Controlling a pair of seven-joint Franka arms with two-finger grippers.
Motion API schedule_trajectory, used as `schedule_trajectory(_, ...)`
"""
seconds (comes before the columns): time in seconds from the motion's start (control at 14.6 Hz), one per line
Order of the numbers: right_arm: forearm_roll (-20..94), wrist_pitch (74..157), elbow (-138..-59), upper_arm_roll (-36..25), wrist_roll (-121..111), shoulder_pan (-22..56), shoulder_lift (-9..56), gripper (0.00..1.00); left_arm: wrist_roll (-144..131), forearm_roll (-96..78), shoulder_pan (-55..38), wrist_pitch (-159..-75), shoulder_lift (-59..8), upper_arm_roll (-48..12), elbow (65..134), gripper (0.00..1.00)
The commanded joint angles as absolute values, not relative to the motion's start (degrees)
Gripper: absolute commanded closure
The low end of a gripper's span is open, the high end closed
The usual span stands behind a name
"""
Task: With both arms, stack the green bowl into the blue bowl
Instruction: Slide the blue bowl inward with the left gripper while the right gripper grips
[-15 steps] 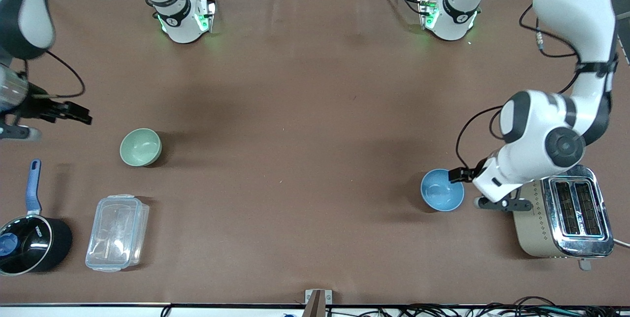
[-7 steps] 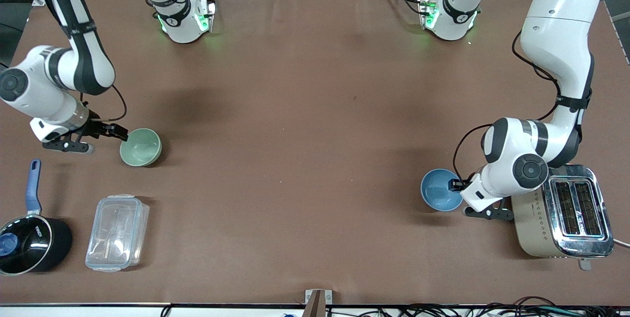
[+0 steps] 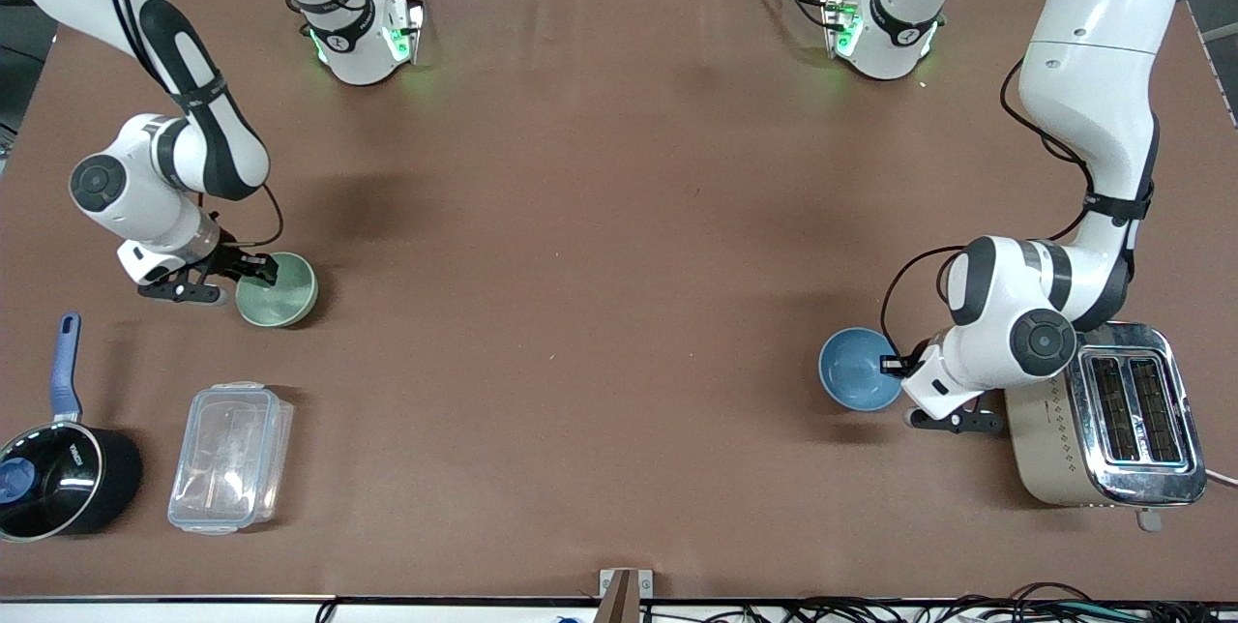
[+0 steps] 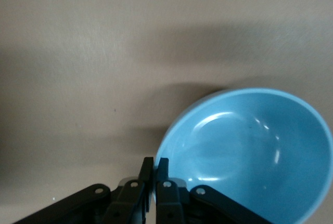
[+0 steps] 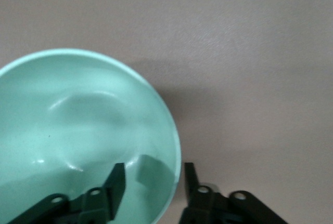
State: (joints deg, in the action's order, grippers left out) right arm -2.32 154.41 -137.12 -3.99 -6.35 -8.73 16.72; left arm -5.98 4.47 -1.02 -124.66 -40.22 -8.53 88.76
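The pale green bowl point(image 3: 280, 292) sits upright on the brown table toward the right arm's end. My right gripper point(image 3: 265, 270) is open at its rim. In the right wrist view point(image 5: 153, 180) one finger is inside the green bowl point(image 5: 78, 115) and the other outside, with a gap on each side of the rim. The blue bowl point(image 3: 857, 370) is toward the left arm's end, beside the toaster. My left gripper point(image 3: 890, 365) is at its rim. In the left wrist view point(image 4: 155, 168) its fingers are shut on the edge of the blue bowl point(image 4: 250, 146).
A gold and chrome toaster point(image 3: 1103, 420) stands close beside the left arm's wrist. A black pot with a blue handle point(image 3: 58, 478) and a clear plastic container point(image 3: 230, 457) lie nearer the front camera than the green bowl.
My right gripper has come in from the table's end to straddle the green bowl's rim. My left gripper has lowered onto the blue bowl's rim, and the bowl has shifted slightly toward the table's middle.
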Motion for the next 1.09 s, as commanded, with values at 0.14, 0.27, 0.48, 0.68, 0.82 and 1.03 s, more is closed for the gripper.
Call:
schedule_trajectory(0.14,-2.72,154.87,-138.69,-3.6,-6.68,-8.96,15.03,1.0,-12.1,2.99,-3.16,-117.07,-37.71,-18.68,83.06,1.0)
schedule_trajectory(0.27,-2.72,154.43,-138.43,-3.6,-6.59,-8.7,14.77,1.0,-22.53,3.69,-7.35,-117.24,-38.32,-21.97,82.97,1.0)
schedule_trajectory(0.48,-2.55,145.06,-134.14,-3.43,-6.42,-7.92,12.31,1.0,-32.23,4.57,-17.03,-119.17,-40.42,-21.45,81.39,1.0)
schedule_trajectory(0.68,-2.11,130.73,-126.06,-3.43,-5.01,-6.6,11.25,1.0,-38.39,4.57,-20.81,-123.56,-43.06,-21.45,81.39,1.0)
schedule_trajectory(0.82,-2.02,123.52,-121.92,-3.43,-2.04,-4.06,10.64,1.0,-40.86,4.75,-23.81,-125.76,-44.64,-20.66,81.39,1.0)
schedule_trajectory(1.03,-1.76,117.96,-119.36,-3.34,6.65,1.73,9.41,1.0,-41.66,5.1,-26.54,-127.09,-46.75,-18.73,81.39,0.99)
